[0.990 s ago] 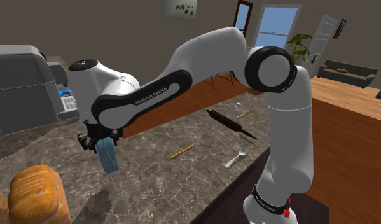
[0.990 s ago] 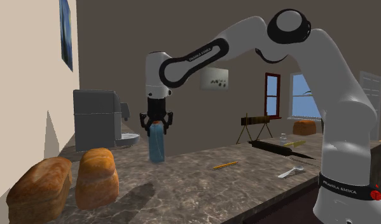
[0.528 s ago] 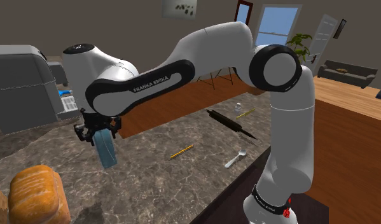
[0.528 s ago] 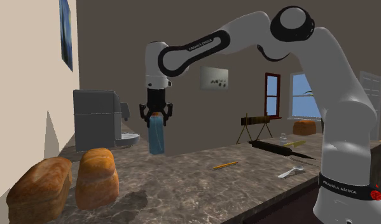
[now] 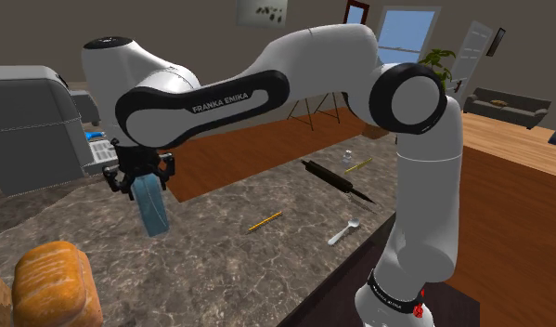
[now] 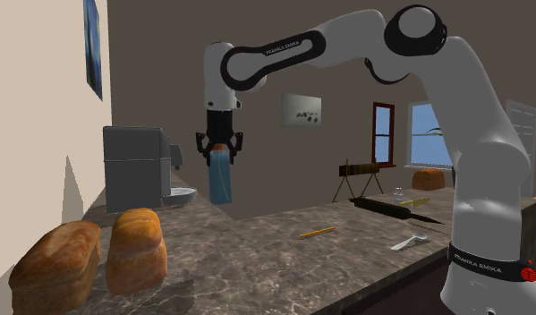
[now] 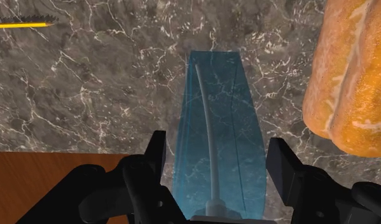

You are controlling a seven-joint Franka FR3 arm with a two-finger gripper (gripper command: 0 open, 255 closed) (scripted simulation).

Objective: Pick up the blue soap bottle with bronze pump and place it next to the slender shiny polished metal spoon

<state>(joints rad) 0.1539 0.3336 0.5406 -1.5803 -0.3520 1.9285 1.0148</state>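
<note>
Even, subdued indoor light; the window glows brightest (blue daylight); a faint, soft-edged shadow lies on the dark counter.

Shoulder camera: mounted high, beside and a little behind the arm. It faces down across the dark marble counter toward the far window.

Second exterior camera: low, near counter height and farther back, facing much the same way. Both views take in the bread loaf, the grey machine, the pencil and the spoon.

Wrist camera: close in, pointing straight down onto the counter along the gripper and the blue bottle clasped in it. With the other two views it shares a loaf's edge and the pencil's tip.
</note>
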